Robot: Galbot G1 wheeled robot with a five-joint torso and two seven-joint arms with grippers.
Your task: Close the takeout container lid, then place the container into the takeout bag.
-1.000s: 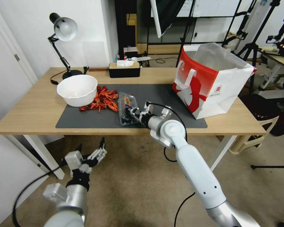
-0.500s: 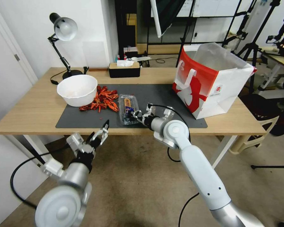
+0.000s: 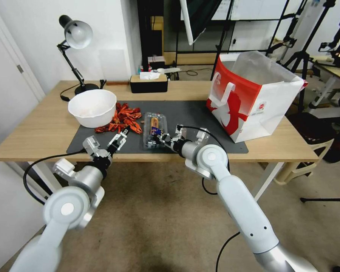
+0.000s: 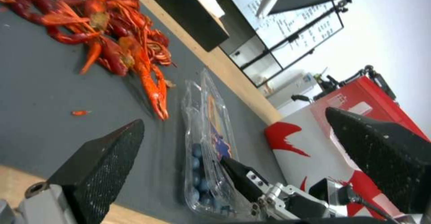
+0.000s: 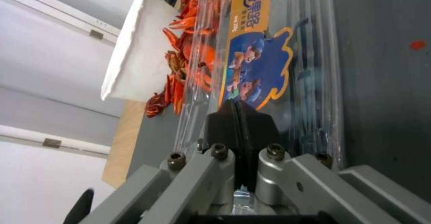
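The container (image 3: 154, 130) lies on the dark mat (image 3: 192, 113), between the crayfish (image 3: 121, 121) and the bag (image 3: 253, 94), long axis running away from the robot, lid (image 5: 256, 65) up. The right gripper (image 3: 159, 137) presses on the lid, fingers together. The left gripper (image 3: 119, 140) hovers spread beside it. Thin clear plastic likely flexes and slips; the stiffer rim seems the best hold

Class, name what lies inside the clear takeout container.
Dark blueberries show through the takeout container; its label and the right end effector cover the rest.
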